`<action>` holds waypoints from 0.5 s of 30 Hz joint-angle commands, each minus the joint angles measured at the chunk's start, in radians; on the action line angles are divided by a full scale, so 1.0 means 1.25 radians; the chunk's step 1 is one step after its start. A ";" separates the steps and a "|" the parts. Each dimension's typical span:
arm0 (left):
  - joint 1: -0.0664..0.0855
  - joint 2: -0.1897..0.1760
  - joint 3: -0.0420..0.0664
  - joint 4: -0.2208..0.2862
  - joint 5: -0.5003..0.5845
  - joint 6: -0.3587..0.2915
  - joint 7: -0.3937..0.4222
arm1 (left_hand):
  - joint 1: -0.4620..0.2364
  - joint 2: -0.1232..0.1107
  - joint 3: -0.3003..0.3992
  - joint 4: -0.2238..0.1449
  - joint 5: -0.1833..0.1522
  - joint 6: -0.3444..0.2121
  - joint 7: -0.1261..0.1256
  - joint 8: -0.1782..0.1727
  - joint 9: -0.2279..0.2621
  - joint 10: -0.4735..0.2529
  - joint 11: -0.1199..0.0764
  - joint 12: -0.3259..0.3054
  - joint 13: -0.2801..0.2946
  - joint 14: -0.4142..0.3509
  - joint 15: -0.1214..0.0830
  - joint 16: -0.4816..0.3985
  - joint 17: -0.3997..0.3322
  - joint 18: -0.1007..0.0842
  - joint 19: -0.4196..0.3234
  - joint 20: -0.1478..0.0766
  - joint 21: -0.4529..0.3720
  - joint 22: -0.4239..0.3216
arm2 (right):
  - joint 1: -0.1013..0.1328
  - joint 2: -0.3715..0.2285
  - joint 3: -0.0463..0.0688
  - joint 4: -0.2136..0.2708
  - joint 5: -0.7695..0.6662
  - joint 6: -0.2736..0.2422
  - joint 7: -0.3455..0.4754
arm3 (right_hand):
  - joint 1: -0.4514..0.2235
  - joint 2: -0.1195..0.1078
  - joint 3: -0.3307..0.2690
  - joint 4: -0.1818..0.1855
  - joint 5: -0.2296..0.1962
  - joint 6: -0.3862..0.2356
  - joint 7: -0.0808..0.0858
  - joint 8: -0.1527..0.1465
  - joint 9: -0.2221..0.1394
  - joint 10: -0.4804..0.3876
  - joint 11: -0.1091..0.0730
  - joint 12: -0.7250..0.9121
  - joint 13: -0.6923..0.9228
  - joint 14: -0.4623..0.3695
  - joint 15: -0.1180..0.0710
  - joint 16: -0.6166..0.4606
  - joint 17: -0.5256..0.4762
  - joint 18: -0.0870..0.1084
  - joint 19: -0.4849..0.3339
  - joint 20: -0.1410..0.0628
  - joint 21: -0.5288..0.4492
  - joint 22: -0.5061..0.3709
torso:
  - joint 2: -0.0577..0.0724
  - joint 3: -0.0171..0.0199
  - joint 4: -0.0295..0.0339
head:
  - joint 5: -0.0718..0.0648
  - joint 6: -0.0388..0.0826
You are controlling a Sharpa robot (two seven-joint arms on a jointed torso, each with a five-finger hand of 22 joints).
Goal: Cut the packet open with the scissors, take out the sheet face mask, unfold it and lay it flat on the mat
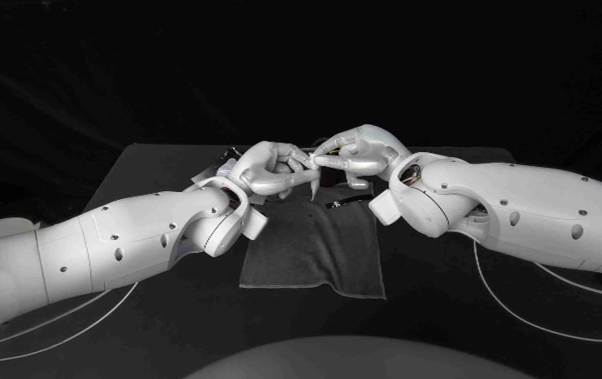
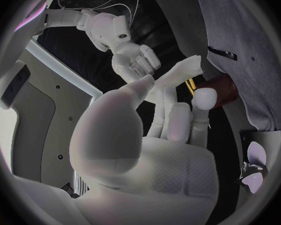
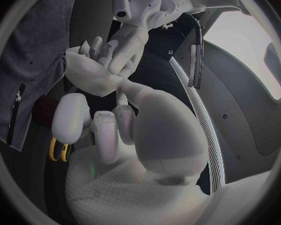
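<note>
Both hands meet above the far end of the grey mat (image 1: 314, 253). My left hand (image 1: 270, 169) and right hand (image 1: 357, 153) pinch a white folded sheet mask (image 3: 90, 80) between them. The mask (image 2: 190, 67) sticks out past the left fingertips, just off the mat's (image 2: 240, 30) edge. Under the hands lies the dark red packet (image 2: 223, 90) on the table next to the mat (image 3: 34, 45). Beside the packet (image 3: 47, 107) lie the scissors (image 3: 56, 150), of which the yellow handles (image 2: 189, 86) show.
A small black strip (image 2: 223, 52) lies on the mat near its far end (image 1: 337, 205). A small shiny object (image 2: 253, 167) sits on the table by the left arm. Thin white cables hang below both forearms over the dark table (image 1: 150, 175).
</note>
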 commanded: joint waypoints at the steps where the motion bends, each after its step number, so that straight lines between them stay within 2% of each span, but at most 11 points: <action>1: 0.000 0.002 0.001 0.001 0.001 -0.003 0.013 | 0.001 0.011 -0.002 0.003 -0.002 0.008 -0.002 0.006 -0.001 0.008 -0.001 0.005 0.002 0.003 -0.006 0.001 0.004 0.000 0.009 0.001 0.005 0.005 | 0.000 0.001 0.001 0.000 -0.015 0.004 -0.002 | -0.002 0.007 0.000 -0.003 0.003 0.007 -0.001 0.008 0.011 0.010 -0.003 0.002 0.091 0.076 -0.004 0.002 0.171 0.013 0.006 0.000 0.003 0.046 | 0.000 0.0003 0.0012 | -0.001 0.000; 5: 0.000 0.002 0.001 0.002 0.004 -0.005 0.023 | 0.013 0.041 0.013 0.008 -0.002 0.023 -0.010 0.008 -0.002 0.014 -0.009 0.006 0.002 0.009 -0.012 0.004 0.012 -0.002 0.017 -0.003 0.011 0.011 | 0.000 0.003 0.001 -0.002 -0.019 0.005 -0.007 | -0.002 0.007 0.000 -0.003 0.003 0.007 -0.001 0.008 0.011 0.010 -0.003 0.002 0.091 0.076 -0.004 0.002 0.171 0.013 0.006 0.000 0.003 0.046 | -0.001 -0.0001 0.0008 | 0.000 0.000; 9: 0.000 0.002 0.001 0.003 0.010 -0.002 0.033 | 0.028 0.085 0.046 0.017 -0.002 0.040 -0.021 0.010 -0.004 0.019 -0.018 0.002 0.001 0.019 -0.020 0.009 0.027 -0.003 0.024 -0.009 0.017 0.019 | -0.001 0.004 0.000 -0.005 -0.023 0.003 -0.011 | -0.002 0.007 0.000 -0.003 0.003 0.007 -0.001 0.009 0.011 0.010 -0.003 0.003 0.091 0.076 -0.004 0.002 0.170 0.014 0.005 0.000 0.000 0.045 | 0.000 0.0000 0.0007 | 0.000 -0.001; 11: 0.000 0.002 0.001 0.004 0.015 0.003 0.037 | 0.032 0.099 0.059 0.021 -0.002 0.043 -0.025 0.012 -0.003 0.021 -0.021 -0.001 0.000 0.022 -0.023 0.010 0.030 -0.003 0.026 -0.011 0.018 0.020 | -0.001 0.004 0.000 -0.008 -0.024 0.002 -0.013 | -0.002 0.007 0.000 -0.003 0.003 0.007 -0.001 0.009 0.011 0.010 -0.003 0.003 0.091 0.076 -0.004 0.002 0.170 0.014 0.005 0.000 0.000 0.045 | 0.000 -0.0001 0.0007 | 0.000 -0.001; 15: 0.000 0.000 0.001 0.005 0.020 0.013 0.042 | 0.036 0.109 0.073 0.023 -0.002 0.038 -0.025 0.017 -0.001 0.024 -0.022 -0.006 -0.002 0.021 -0.025 0.008 0.028 -0.004 0.026 -0.014 0.019 0.021 | -0.001 0.004 0.000 -0.013 -0.027 -0.001 -0.016 | -0.002 0.007 0.000 -0.003 0.003 0.007 -0.001 0.009 0.011 0.010 -0.003 0.003 0.091 0.076 -0.004 0.002 0.170 0.014 0.005 0.000 0.000 0.045 | 0.000 0.0000 0.0005 | -0.001 -0.001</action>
